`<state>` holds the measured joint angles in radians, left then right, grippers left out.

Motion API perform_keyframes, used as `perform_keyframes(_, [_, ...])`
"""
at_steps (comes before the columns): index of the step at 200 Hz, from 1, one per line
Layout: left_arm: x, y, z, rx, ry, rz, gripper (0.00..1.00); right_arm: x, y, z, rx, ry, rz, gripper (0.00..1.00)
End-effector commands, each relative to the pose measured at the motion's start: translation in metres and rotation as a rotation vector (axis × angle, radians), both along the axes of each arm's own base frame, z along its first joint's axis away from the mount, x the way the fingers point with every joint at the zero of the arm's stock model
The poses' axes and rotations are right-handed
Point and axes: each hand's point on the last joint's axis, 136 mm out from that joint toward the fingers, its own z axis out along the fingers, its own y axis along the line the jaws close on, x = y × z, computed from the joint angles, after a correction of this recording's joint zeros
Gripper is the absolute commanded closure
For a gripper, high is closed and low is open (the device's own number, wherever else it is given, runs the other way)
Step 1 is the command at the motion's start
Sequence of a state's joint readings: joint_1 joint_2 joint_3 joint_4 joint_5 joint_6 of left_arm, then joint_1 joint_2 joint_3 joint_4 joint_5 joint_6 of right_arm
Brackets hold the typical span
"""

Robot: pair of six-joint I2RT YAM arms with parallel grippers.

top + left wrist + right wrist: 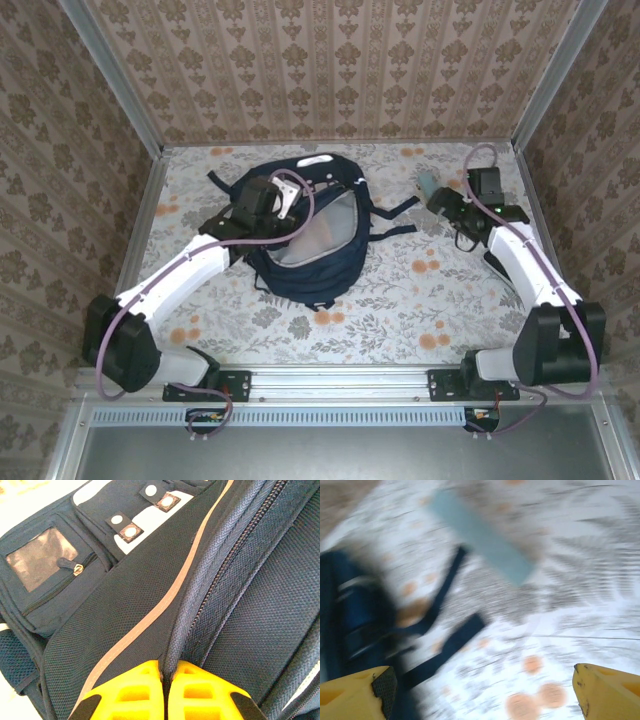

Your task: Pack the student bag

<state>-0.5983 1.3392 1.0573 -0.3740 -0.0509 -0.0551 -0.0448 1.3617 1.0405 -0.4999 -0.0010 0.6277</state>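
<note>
- Centre of the table: the student bag lies flat there, with its main compartment unzipped and gaping upward.
- Inside that mouth, pale grey lining shows. Whether anything sits in the compartment cannot be told.
- The left gripper rests on the bag's rim at about 10 o'clock of the opening.
- Its yellow fingers are pressed together, pinching the raised zip ridge of the bag.
- Beside that ridge runs tan piping.
- At 9 o'clock of the left wrist view is a clear window pocket with its zip pull drawn closed. Snap tabs lie toward 11 o'clock.
- The right gripper is at 3 o'clock of the bag and apart from it. Its blurred wrist view shows the jaws spread wide with nothing between them.
- A pale blue-grey slab lies on the table just beside that gripper, at its 11 o'clock.
- Navy straps trail from the bag toward 3 o'clock.
</note>
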Motion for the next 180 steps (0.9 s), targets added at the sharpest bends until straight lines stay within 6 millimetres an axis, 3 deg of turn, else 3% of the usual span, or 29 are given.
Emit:
perform_keyframes(1, [0.003,0.046,0.006,0.066,-0.041,0.197,0.98,-0.032,-0.063,-0.031,-0.111,0.146,-0.191,0.07])
perform_keyframes(41, [-0.009,0.049,0.0,0.05,-0.018,0.199,0.98,-0.063,-0.122,-0.062,-0.13,0.273,-0.364,0.06])
perform_keyframes(81, [-0.011,0.044,-0.001,0.021,-0.011,0.19,0.98,-0.078,-0.14,-0.084,-0.084,0.344,-0.441,0.06])
perform_keyframes(136, [-0.013,0.041,-0.005,0.007,-0.001,0.181,0.97,-0.07,-0.108,-0.118,0.117,0.345,-0.394,0.06])
perform_keyframes(180, [-0.012,0.036,-0.007,-0.012,0.008,0.175,0.97,-0.044,-0.044,-0.128,0.365,0.283,-0.332,0.08])
